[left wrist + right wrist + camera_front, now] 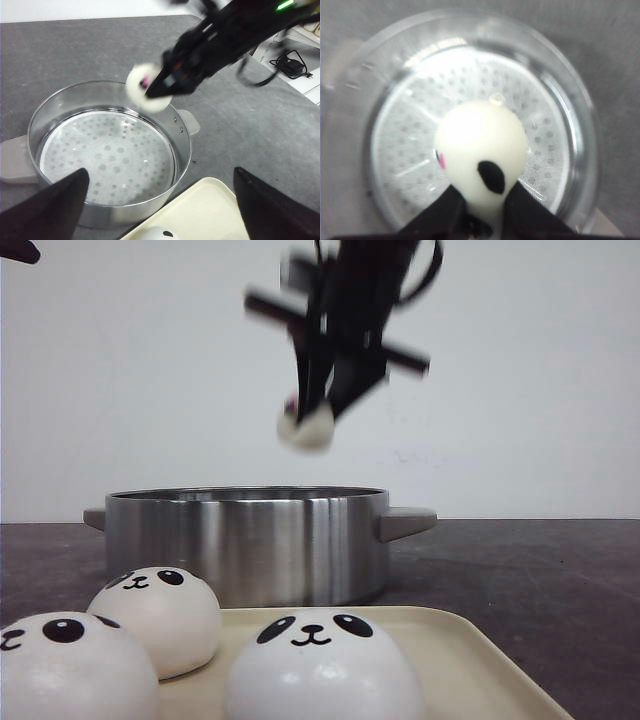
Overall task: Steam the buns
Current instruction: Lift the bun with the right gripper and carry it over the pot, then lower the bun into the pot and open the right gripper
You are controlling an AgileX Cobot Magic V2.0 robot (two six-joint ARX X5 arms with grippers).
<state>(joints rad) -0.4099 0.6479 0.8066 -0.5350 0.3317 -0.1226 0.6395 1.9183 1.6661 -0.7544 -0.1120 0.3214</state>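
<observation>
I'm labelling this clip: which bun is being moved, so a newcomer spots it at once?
Find the steel pot behind the cream tray. Above it, the right gripper holds one bun in the air. The other three buns sit on the tray.

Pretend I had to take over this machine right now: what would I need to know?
Right hand: shut on one bun, held in the air over the steel steamer pot.
Left hand: open, holding nothing, hovering near the pot and tray.
Three buns wait on the cream tray.
Done: nothing is in the pot yet; its perforated liner is bare.
Left: lower and release this bun, then move the other three.
</observation>
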